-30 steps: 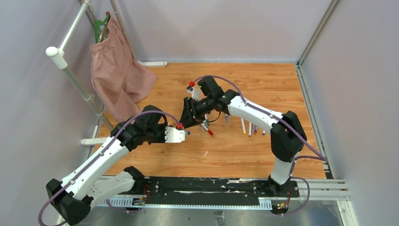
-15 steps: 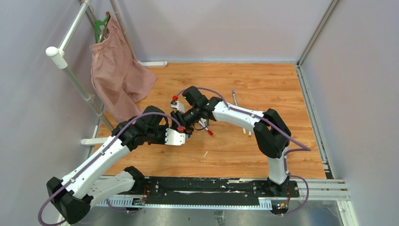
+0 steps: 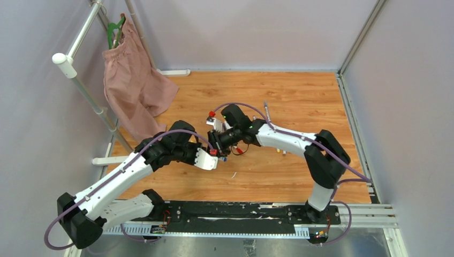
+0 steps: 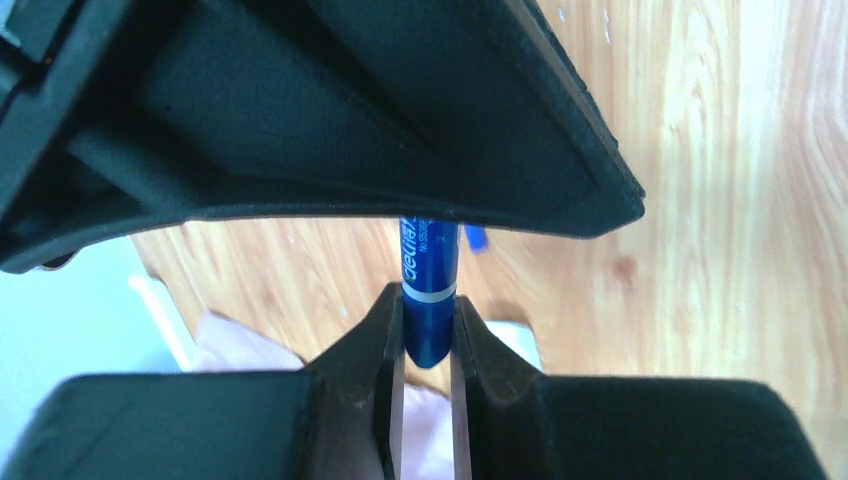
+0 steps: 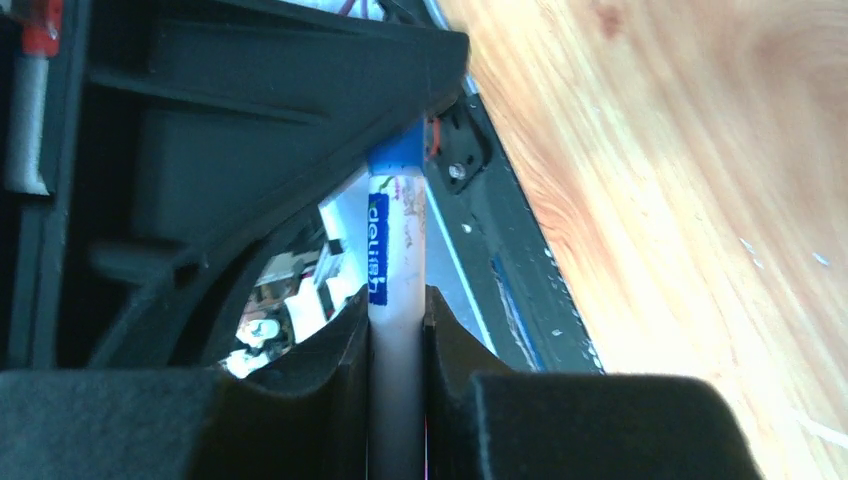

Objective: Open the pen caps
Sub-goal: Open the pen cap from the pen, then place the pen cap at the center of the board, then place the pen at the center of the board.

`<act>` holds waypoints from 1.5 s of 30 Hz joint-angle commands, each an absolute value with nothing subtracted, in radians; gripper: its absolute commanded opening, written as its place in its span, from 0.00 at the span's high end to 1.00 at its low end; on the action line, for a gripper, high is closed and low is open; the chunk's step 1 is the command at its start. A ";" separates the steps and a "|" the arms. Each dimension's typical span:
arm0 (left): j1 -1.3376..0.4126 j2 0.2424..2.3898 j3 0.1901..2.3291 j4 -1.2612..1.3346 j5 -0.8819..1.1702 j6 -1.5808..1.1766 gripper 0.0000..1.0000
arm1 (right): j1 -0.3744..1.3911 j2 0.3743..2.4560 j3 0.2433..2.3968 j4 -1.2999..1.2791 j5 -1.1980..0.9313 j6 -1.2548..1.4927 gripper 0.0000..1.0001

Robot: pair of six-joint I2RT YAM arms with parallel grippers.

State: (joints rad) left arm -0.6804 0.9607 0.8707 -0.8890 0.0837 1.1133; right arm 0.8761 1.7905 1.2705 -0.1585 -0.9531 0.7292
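Observation:
In the left wrist view my left gripper (image 4: 428, 312) is shut on the blue pen cap (image 4: 430, 325) of a marker. The cap's far end is hidden behind the black body of the other gripper. In the right wrist view my right gripper (image 5: 397, 305) is shut on the same marker's white barrel (image 5: 396, 250), and the blue cap (image 5: 396, 158) shows at its far end. In the top view the left gripper (image 3: 212, 155) and the right gripper (image 3: 218, 142) meet nose to nose over the middle of the wooden floor. A red-capped marker lies just to their right.
Several loose pens (image 3: 279, 151) lie on the floor behind the right forearm, and a single pen (image 3: 266, 112) lies farther back. A pink cloth (image 3: 134, 85) hangs from a white pole rack (image 3: 88, 88) at the left. A black rail (image 3: 241, 214) runs along the near edge.
The right arm has swung in from the back to meet the left gripper, and its jaws have closed on the marker's barrel. The left arm has shifted slightly right, still gripping the cap.

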 commanded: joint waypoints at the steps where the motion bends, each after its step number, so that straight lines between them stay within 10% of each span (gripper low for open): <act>1: -0.650 0.992 0.821 -0.898 -0.237 1.182 1.00 | 0.814 1.614 1.058 -0.342 -0.943 0.665 1.00; 10: -0.649 1.106 0.816 -0.725 -0.282 1.115 1.00 | 0.669 1.334 0.889 -0.517 -0.798 0.567 1.00; 21: -0.649 1.512 1.045 -0.652 0.015 0.719 1.00 | 0.367 1.155 0.941 -0.637 -0.129 0.465 1.00; 31: -0.649 1.684 1.031 -0.597 -0.040 0.665 1.00 | 0.296 1.323 0.910 -0.463 0.094 0.458 1.00; 41: -0.648 1.622 1.055 -0.672 -0.042 0.626 0.64 | 0.296 1.595 0.990 -0.364 0.151 0.430 1.00; 45: -0.646 1.515 1.097 -0.729 -0.036 0.583 0.22 | 0.296 1.636 1.003 -0.359 0.159 0.423 0.97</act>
